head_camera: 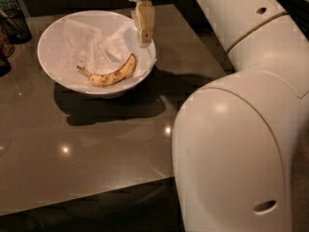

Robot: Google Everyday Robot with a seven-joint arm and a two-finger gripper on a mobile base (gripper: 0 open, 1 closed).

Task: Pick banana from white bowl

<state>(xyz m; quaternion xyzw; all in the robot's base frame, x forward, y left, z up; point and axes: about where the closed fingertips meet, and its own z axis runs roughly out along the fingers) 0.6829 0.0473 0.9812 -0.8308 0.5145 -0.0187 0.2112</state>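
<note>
A yellow banana [112,73] with brown spots lies in the near right part of the white bowl [55,66], on crumpled white paper. Its stem points left. The bowl stands on a dark grey table at the upper left of the camera view. My gripper [144,38] hangs from above over the bowl's right rim, a little above and to the right of the banana, not touching it. Both fingers show, one only partly.
My large white arm [241,129] fills the right side of the view and hides that part of the table. A dark wire basket [12,23] stands at the far left edge. The table's front edge [87,197] runs along the bottom.
</note>
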